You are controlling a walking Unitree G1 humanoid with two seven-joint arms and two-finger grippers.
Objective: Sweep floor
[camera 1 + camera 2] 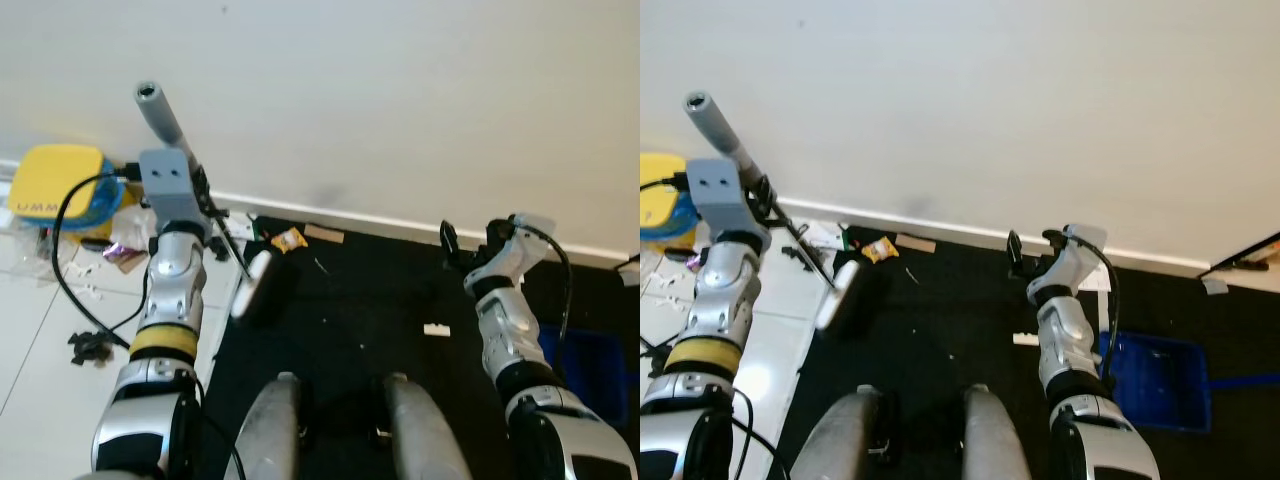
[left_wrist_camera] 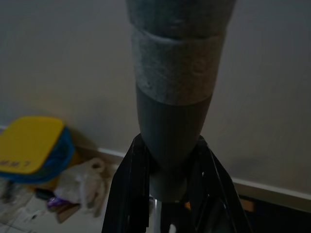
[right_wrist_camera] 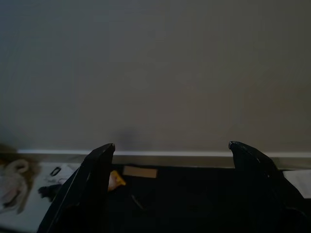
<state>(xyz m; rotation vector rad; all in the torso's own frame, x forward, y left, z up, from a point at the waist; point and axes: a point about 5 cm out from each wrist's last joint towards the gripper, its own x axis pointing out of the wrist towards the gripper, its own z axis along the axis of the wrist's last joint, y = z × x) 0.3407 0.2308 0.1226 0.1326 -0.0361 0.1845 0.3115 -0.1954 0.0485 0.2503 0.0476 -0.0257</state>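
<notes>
Clamping the left tool (image 2: 170,194) around the grey broom handle (image 2: 175,97), one black finger (image 2: 129,189) pressing on each side, just below the padded sleeve. Slanting the thin shaft down from there to the broom head (image 1: 258,285), which is resting at the left edge of the black mat (image 1: 350,300), close to the white tile floor (image 1: 40,330). Holding the right tool (image 3: 170,145) spread wide and empty above the mat's far edge, fingers (image 3: 97,165) pointing at the skirting board (image 1: 380,218).

Risking, as a judgement: the smooth handle twisting or sliding in the two-finger grip on a hard stroke; the head catching on the mat's edge and skipping over litter; the loose black cable (image 1: 70,260) on the left arm snagging.

Waiting for the broom along the far edge of the mat: a yellow wrapper (image 1: 288,239) and a strip of brown card (image 1: 323,234); a white scrap (image 1: 436,329) lying mid-mat. Cluttering the tiles by the wall: a yellow and blue object (image 1: 60,185), a plastic bag (image 2: 82,179) and dark bits (image 1: 88,345), likely blocking a clean stroke there. Sitting well apart, near the mat's right edge, a blue dustpan (image 1: 1160,380).
</notes>
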